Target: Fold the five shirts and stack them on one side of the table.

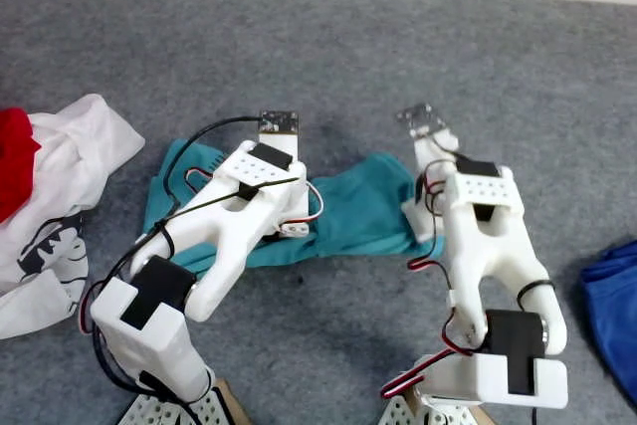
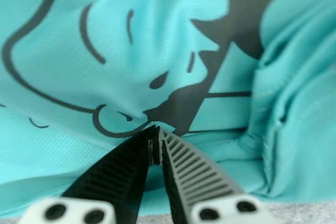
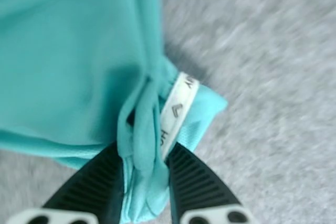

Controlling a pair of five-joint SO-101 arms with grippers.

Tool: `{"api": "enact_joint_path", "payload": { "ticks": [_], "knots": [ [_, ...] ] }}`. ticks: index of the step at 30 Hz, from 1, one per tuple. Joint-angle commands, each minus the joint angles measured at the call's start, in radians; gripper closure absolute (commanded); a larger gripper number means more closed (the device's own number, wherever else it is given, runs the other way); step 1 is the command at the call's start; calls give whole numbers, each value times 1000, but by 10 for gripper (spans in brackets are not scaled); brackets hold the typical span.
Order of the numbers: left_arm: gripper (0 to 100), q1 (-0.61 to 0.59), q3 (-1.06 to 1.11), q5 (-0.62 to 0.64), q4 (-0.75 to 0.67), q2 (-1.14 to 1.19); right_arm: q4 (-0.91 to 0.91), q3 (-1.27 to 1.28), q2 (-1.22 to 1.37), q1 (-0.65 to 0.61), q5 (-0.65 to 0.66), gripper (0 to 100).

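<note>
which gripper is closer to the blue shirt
Right. The right gripper is clamped on the labelled end of the teal shirt, the end nearest the blue shirt. The left gripper sits at the teal shirt's print, farther away.

Unreadable small print on white label (image 3: pixel 178 109) of teal shirt (image 3: pixel 68 51)

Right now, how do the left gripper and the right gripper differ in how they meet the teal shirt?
The left gripper has its tips shut together over the teal shirt at its dark print, no fold visibly between them; the right gripper clamps a bunched edge bearing a white label. Left sits over printed fabric, right on plain. Both are at the same shirt.
</note>
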Motion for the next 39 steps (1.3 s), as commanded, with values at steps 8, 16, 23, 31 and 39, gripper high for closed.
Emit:
{"api": "enact_joint_path", "payload": {
  "ticks": [8,16,23,31,39],
  "knots": [
    [993,-31,4,-2,-25,-31,225,-18,-73,119,253,741],
    [993,-58,4,-2,-48,-31,262,-19,-265,76,193,770],
    [993,-108,4,-46,-71,-31,168,134,-366,-53,100,878],
    [993,-107,5,-48,-68,-31,108,173,-349,-73,81,883],
    [993,-108,5,-49,-68,-31,272,176,-354,-33,181,958]
  ]
}}
